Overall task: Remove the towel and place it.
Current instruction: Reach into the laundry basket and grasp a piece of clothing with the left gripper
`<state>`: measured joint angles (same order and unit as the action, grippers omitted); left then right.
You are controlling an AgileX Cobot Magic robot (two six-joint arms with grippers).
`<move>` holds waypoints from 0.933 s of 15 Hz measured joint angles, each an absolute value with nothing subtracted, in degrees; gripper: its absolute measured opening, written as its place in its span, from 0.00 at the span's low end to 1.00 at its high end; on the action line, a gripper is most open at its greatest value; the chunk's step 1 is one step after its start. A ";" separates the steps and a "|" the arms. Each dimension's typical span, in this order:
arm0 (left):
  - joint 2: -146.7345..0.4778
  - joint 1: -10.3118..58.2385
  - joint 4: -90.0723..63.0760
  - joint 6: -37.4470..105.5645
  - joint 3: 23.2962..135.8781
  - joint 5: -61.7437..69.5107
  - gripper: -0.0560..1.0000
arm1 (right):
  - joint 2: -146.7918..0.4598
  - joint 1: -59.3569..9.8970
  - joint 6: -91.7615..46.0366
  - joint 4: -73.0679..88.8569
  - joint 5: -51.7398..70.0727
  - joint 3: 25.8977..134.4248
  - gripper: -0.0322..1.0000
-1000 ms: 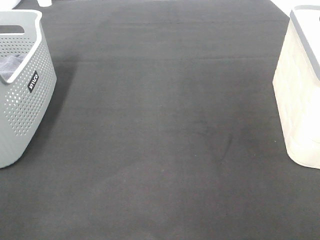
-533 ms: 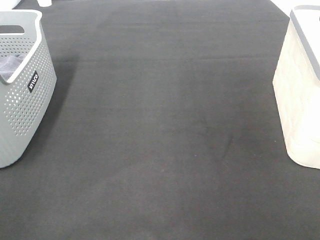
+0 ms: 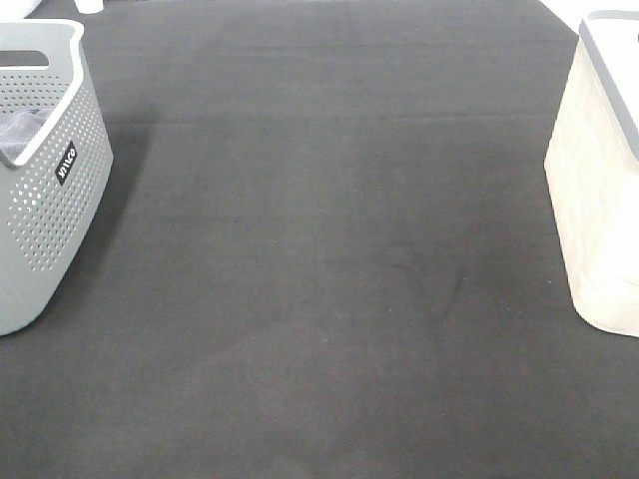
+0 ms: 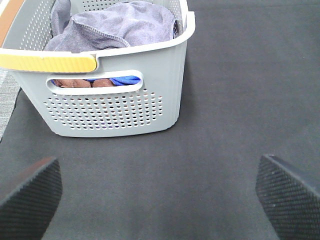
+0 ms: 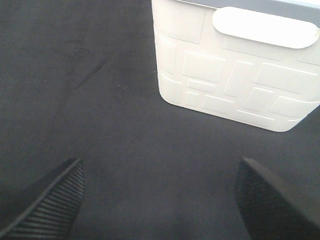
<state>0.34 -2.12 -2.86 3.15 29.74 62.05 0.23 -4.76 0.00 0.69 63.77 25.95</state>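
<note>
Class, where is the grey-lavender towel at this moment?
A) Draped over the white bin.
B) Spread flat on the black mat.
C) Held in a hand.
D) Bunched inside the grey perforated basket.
D: the towel lies crumpled inside the grey basket.

Dark grey felt-like mat (image 3: 319, 249) underlies everything. Grey perforated plastic basket (image 3: 50, 200) at left edge; white embossed plastic bin (image 3: 599, 200) at right, well apart. Through basket's handle slot: bright blue cloth (image 4: 125, 79), brown cloth (image 4: 82, 83).

Towel (image 4: 117, 25) in left basket (image 4: 115, 107), bin (image 3: 594, 200) right
</note>
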 joint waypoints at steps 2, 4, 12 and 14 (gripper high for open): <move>0.34 -2.12 -2.86 3.15 29.74 62.05 0.99 | 0.23 -4.76 0.00 0.69 63.77 25.95 0.76; 0.34 -2.12 -2.86 3.15 29.74 62.05 0.99 | 0.23 -4.76 0.00 0.69 63.77 25.95 0.76; -2.23 -2.12 -2.46 5.56 33.00 62.05 0.99 | 0.23 -4.76 0.00 0.69 63.77 25.95 0.76; -10.49 -2.12 -2.46 8.88 39.76 62.05 0.99 | 0.23 -4.76 0.00 0.69 63.77 25.95 0.76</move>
